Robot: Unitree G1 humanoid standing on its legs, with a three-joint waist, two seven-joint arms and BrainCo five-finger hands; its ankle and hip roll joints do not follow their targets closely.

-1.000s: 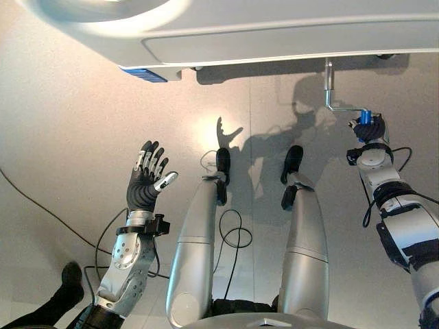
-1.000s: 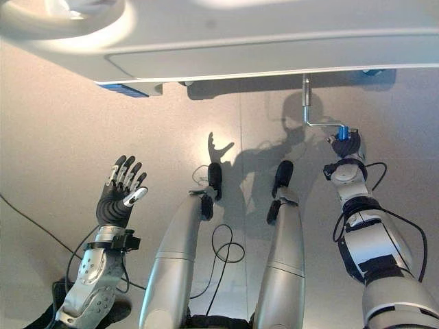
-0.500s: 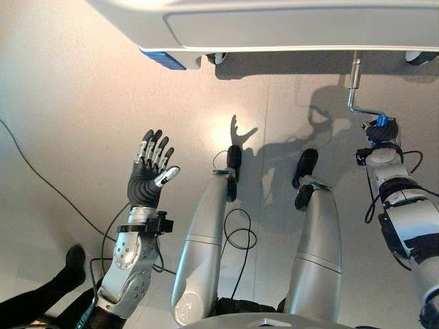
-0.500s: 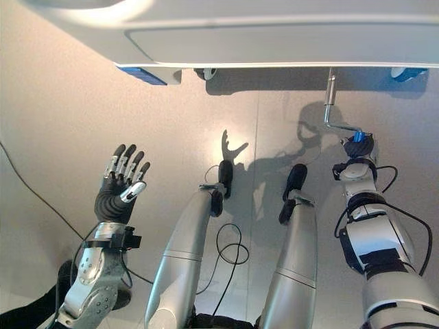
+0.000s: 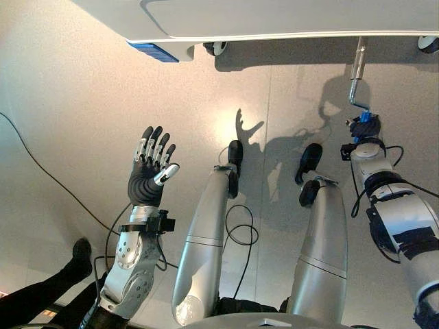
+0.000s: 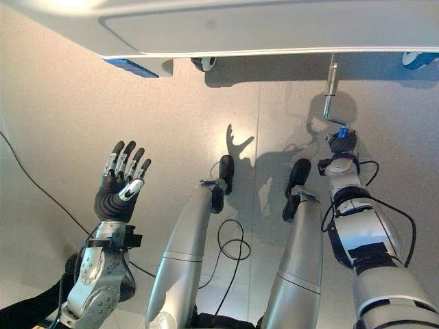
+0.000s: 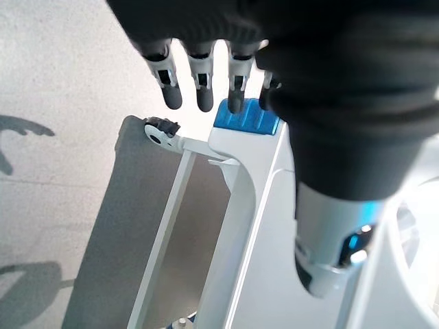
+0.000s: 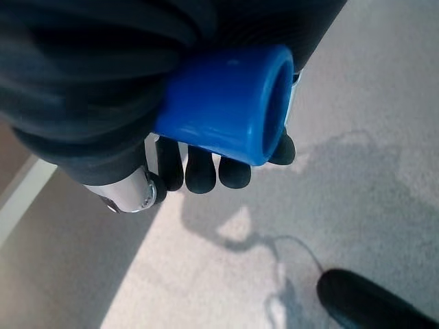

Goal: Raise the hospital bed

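Note:
The white hospital bed (image 5: 288,17) spans the far edge of the eye views. A silver crank (image 5: 356,75) hangs from under its right part and ends in a blue grip (image 5: 364,118). My right hand (image 5: 363,130) is shut on that grip. In the right wrist view its dark-tipped fingers (image 8: 199,171) curl round the blue grip (image 8: 226,113). The crank arm stands almost in line with its shaft. My left hand (image 5: 147,175) is raised over the floor at the left, open, fingers (image 7: 199,82) straight, holding nothing.
A blue corner bumper (image 5: 152,51) and a caster wheel (image 5: 217,48) sit under the bed's left part, and another wheel (image 5: 429,42) at the far right. A person's dark leg and shoe (image 5: 48,291) show at the lower left.
My right hand has turned the crank: the blue grip swung from right of the shaft to nearly beneath it. The camera has shifted. The left hand stays raised and open.

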